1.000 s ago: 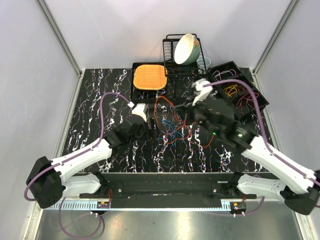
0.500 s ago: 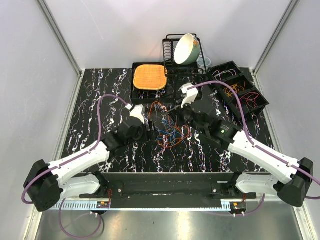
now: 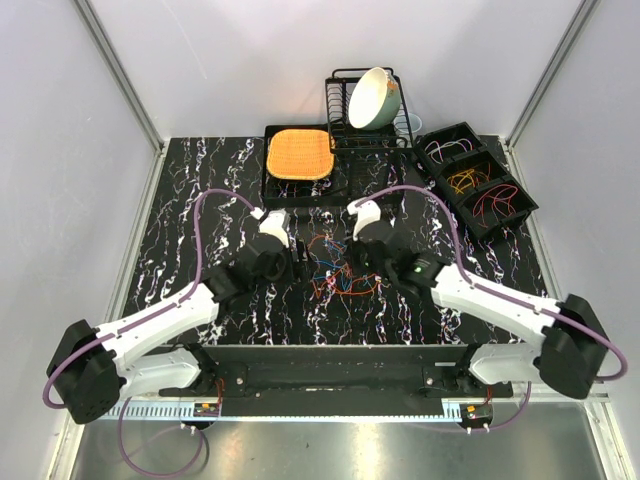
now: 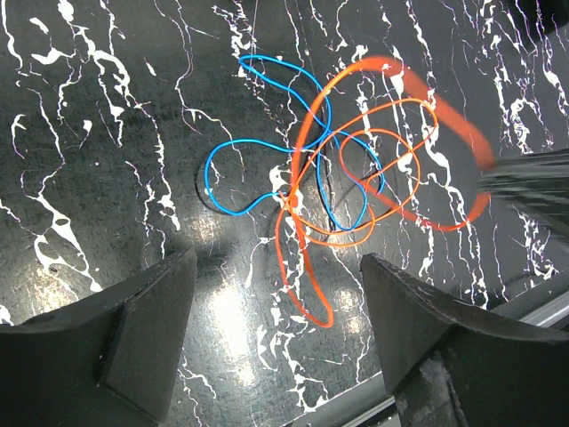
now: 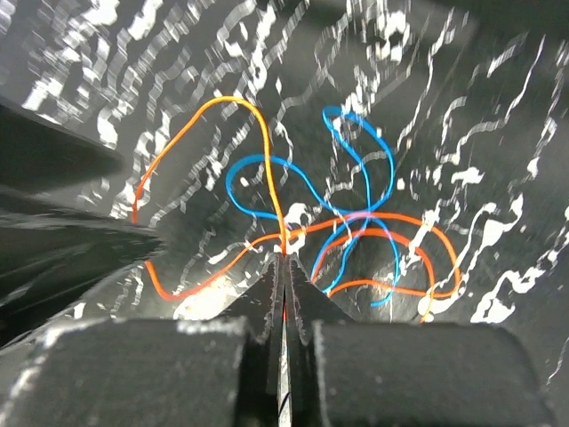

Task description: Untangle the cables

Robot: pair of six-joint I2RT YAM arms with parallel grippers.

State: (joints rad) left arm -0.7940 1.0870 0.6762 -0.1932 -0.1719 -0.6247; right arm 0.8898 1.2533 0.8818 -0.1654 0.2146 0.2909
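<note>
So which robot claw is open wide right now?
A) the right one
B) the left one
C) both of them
B: the left gripper has its fingers spread far apart above the cables, while the right gripper is pinched shut on an orange cable.
</note>
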